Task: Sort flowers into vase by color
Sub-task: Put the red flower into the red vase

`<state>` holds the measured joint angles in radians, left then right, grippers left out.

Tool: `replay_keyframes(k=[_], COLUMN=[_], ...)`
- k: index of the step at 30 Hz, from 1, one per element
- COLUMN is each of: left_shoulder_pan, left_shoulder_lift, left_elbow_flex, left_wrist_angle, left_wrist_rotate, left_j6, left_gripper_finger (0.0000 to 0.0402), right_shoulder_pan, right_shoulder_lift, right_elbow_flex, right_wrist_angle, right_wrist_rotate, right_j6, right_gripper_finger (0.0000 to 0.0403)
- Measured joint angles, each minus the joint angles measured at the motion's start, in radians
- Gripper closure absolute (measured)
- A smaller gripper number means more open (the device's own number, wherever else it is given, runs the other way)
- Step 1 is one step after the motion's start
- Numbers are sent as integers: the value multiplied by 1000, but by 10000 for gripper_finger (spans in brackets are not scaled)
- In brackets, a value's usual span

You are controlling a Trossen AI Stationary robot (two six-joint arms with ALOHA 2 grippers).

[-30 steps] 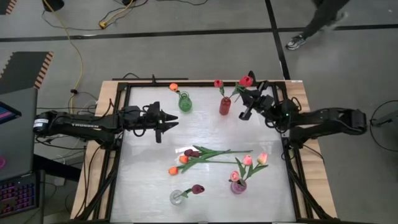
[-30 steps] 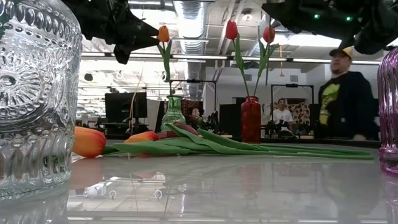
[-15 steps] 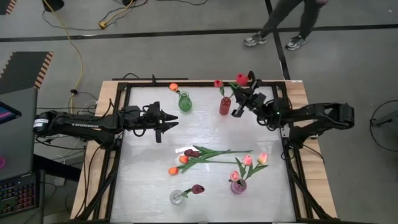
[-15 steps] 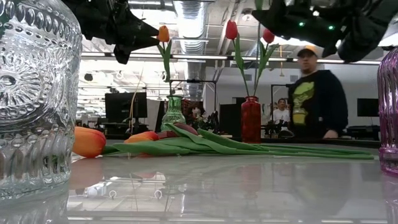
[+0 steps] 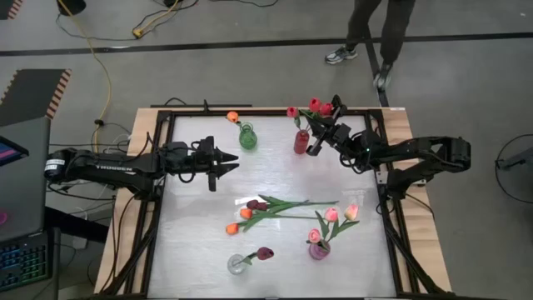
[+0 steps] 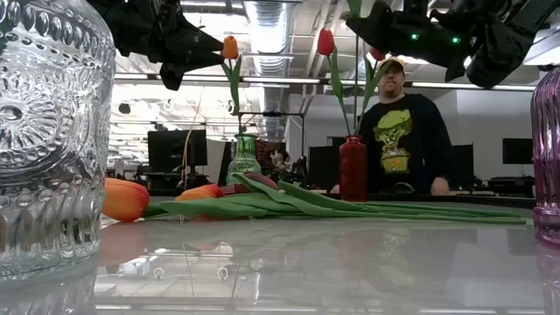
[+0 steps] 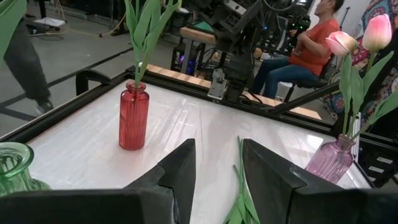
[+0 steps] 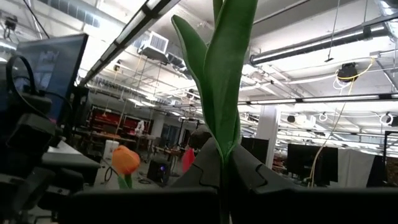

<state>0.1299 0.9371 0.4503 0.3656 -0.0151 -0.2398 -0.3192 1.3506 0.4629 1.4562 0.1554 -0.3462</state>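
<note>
My left gripper (image 5: 223, 162) hovers over the table's (image 5: 200, 233) left half, fingers parted on nothing. Green vase (image 5: 247, 137): one orange tulip (image 5: 232, 117). Centre: loose flowers (image 5: 266, 208) lie flat. Near edge: clear vase (image 5: 237, 264) with a maroon tulip, purple vase (image 5: 319, 249) with pink ones. Right: my right gripper (image 5: 321, 135), pinched on a red tulip's (image 5: 321, 106) stem, holds it just beside the red vase (image 5: 301, 142), which holds two other red tulips (image 5: 292, 112).

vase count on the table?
4: green vase and red vase at the far edge, clear vase and purple vase at the near edge.
</note>
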Motion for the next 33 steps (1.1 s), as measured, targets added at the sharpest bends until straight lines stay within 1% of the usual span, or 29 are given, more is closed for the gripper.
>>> replay_keyframes(k=[10, 16, 24, 33], left_shoulder_pan=[0, 0, 0, 0], left_shoulder_lift=[0, 0, 0, 0], left_elbow_flex=[0, 0, 0, 0], left_wrist_angle=[0, 0, 0, 0], left_wrist_rotate=[0, 0, 0, 0], left_j6=[-3, -3, -3, -3], left_gripper_finger=[283, 283, 283, 283], right_shoulder_pan=[-30, -30, -30, -30], right_shoulder_lift=[0, 0, 0, 0], right_elbow_flex=[0, 0, 0, 0], right_wrist_angle=[-45, -52, -114, -118], right_wrist_rotate=[0, 0, 0, 1], right_j6=[31, 32, 35, 34], right_gripper_finger=[372, 370, 363, 360])
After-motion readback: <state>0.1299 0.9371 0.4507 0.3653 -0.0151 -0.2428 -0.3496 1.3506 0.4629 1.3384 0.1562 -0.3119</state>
